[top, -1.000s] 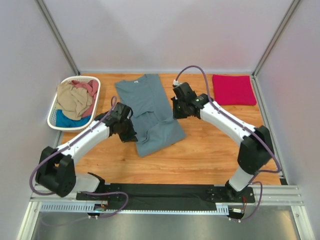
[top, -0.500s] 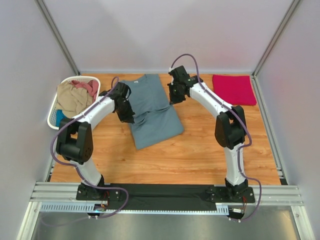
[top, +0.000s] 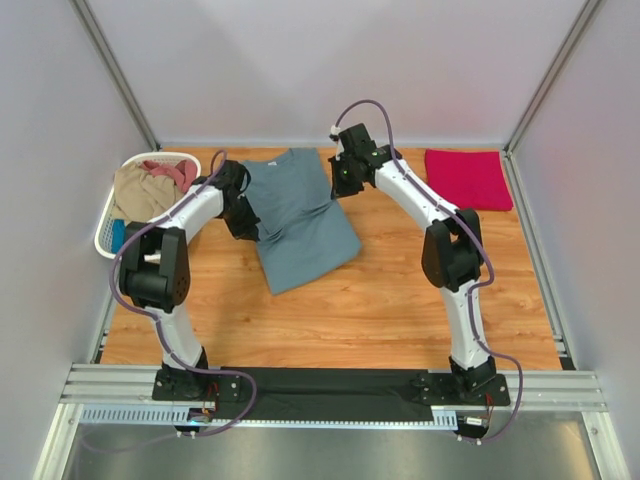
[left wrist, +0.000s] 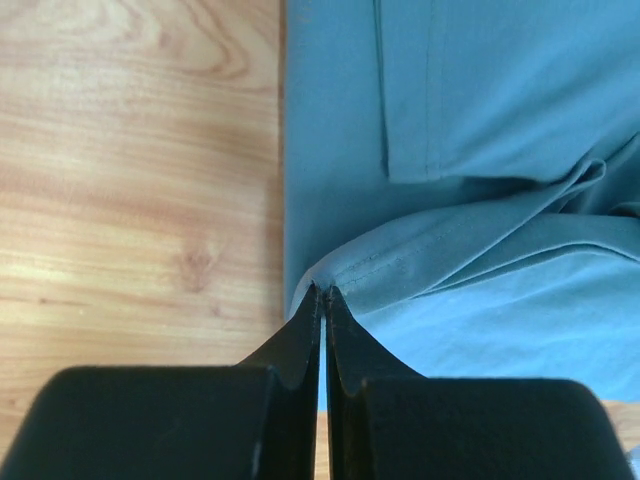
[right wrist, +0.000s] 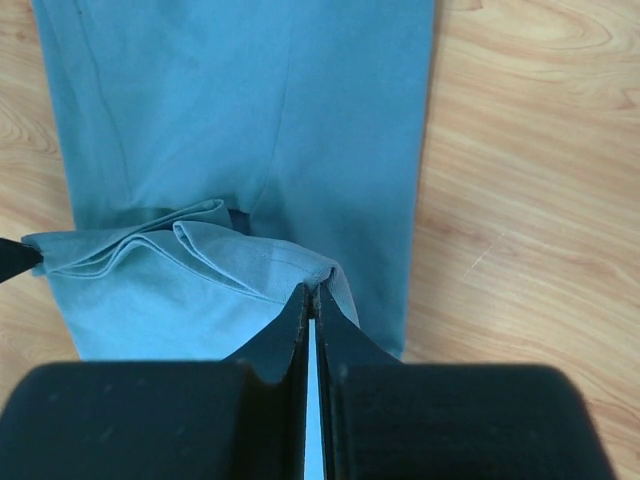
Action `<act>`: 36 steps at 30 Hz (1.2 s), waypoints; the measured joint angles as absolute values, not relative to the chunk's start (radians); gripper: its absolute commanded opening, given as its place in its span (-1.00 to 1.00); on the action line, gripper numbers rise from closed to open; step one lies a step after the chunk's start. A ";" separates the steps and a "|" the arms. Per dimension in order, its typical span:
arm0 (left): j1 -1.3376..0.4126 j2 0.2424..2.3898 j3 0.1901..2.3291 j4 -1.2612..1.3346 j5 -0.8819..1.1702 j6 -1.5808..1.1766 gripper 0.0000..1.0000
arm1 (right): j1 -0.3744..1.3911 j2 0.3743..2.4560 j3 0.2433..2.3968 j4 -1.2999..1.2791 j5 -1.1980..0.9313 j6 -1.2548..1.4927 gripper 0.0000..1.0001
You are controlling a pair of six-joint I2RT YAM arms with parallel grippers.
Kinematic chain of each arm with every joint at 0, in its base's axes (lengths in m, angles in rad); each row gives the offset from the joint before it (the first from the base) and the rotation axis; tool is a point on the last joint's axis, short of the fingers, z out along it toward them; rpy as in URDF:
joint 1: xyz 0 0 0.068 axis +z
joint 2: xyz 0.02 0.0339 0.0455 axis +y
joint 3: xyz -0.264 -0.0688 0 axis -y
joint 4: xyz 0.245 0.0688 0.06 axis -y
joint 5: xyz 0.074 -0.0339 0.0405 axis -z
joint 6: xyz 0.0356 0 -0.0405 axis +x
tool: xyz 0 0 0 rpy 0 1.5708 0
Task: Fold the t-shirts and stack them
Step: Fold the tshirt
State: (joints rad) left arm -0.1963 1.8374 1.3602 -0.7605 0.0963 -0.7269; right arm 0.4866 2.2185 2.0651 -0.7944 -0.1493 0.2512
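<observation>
A stitched edge of the grey-blue t-shirt [top: 300,215] is pinched in the tightly closed left claw [left wrist: 322,292] and right claw [right wrist: 312,290].

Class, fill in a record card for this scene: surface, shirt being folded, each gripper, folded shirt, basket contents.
surface: wooden table
shirt being folded: grey-blue t-shirt, lying on the table, a layer pinched up across it
left gripper: shut on the grey-blue t-shirt, at its left side
right gripper: shut on the same shirt, at its right side
folded shirt: crimson t-shirt, far right corner, untouched
basket contents: white basket, far left, holding a tan t-shirt, a dusty-pink t-shirt and a bright-blue t-shirt, crumpled
</observation>
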 measured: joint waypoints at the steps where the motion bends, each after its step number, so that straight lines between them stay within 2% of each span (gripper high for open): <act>1: -0.190 1.848 1.366 -0.755 0.102 -0.727 -1.00 | 0.484 2.225 2.071 -0.793 -0.151 0.249 -0.99; 19: -0.126 2.019 1.522 -0.742 0.147 -0.706 -1.00 | 0.455 2.338 2.128 -0.642 -0.188 0.239 -0.99; 26: -0.115 2.046 1.558 -0.748 0.146 -0.683 -0.88 | 0.453 2.384 2.138 -0.593 -0.198 0.243 -0.95; 32: -0.115 2.046 1.617 -0.756 0.129 -0.651 -0.92 | 0.447 2.423 2.158 -0.562 -0.204 0.266 -0.96; 36: -0.115 2.062 1.670 -0.770 0.121 -0.640 -0.78 | 0.432 2.430 2.158 -0.546 -0.210 0.287 -0.92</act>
